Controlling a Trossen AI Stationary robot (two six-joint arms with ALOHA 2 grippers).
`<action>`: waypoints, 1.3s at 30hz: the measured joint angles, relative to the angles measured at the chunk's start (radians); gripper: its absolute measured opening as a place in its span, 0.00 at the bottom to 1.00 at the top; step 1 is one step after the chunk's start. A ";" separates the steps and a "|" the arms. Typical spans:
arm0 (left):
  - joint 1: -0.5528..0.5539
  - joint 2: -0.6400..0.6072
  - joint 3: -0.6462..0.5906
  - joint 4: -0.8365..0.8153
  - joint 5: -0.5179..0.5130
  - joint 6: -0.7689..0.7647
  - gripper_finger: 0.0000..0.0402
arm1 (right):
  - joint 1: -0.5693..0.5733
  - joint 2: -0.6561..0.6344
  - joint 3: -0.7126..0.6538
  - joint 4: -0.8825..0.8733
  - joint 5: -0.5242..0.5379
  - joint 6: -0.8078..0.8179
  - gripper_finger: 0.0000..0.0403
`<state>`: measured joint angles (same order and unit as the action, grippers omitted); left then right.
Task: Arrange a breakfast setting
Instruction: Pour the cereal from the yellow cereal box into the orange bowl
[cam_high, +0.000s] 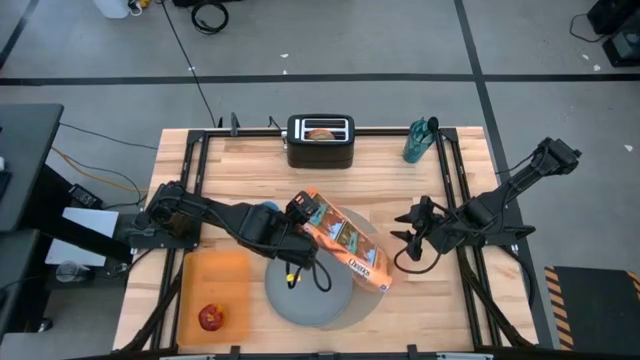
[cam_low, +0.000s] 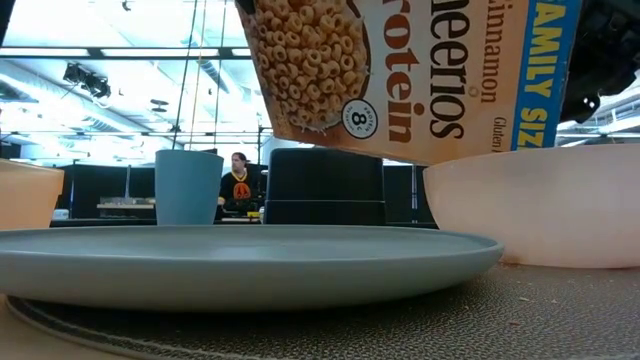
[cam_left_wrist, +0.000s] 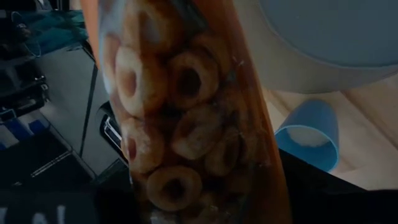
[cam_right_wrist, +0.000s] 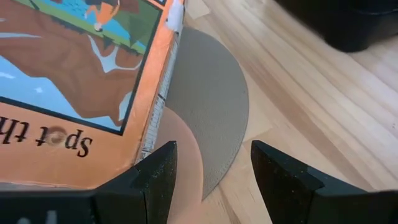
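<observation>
My left gripper (cam_high: 300, 212) is shut on an orange cereal box (cam_high: 345, 243), held slanting above the round grey mat (cam_high: 362, 303). The blue-grey plate (cam_high: 305, 292) lies on the mat. The pink bowl (cam_low: 540, 200) stands on the mat beside the plate, under the box's low end. The small blue cup (cam_left_wrist: 308, 134) stands beside my left arm. A bagel (cam_high: 320, 132) sits in the black toaster (cam_high: 320, 145). The red apple (cam_high: 210, 318) lies on the orange board (cam_high: 215, 285). My right gripper (cam_right_wrist: 214, 158) is open and empty just right of the box. The spoon is not in view. My left gripper holds the cereal box at its far-left end (cam_high: 312, 208), coming from the table's left. The box itself fills the middle of the wrist view and hides the fingers. The box is lifted clear and slants down toward the near right, over the bowl and mat.
A teal cup (cam_high: 420, 140) stands at the far right of the table, next to the toaster. The orange board takes up the near left. Bare wood shows between the mat and the toaster. A person (cam_low: 238, 180) shows in the room beyond the table.
</observation>
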<state>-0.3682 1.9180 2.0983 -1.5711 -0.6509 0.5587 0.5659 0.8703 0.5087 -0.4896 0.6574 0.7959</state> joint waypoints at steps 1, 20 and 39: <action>-0.001 0.000 0.000 0.000 -0.002 0.006 0.50 | 0.000 0.000 0.000 0.000 0.003 -0.004 0.53; -0.007 -0.005 0.000 -0.003 0.005 0.020 0.50 | 0.001 -0.019 0.000 0.018 0.030 -0.038 0.53; -0.011 -0.018 0.000 0.001 0.027 -0.049 0.49 | 0.049 -0.102 0.000 0.245 0.031 -0.275 0.53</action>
<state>-0.3795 1.8999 2.0983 -1.5698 -0.6240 0.5098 0.6145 0.7684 0.5083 -0.2444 0.6883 0.5212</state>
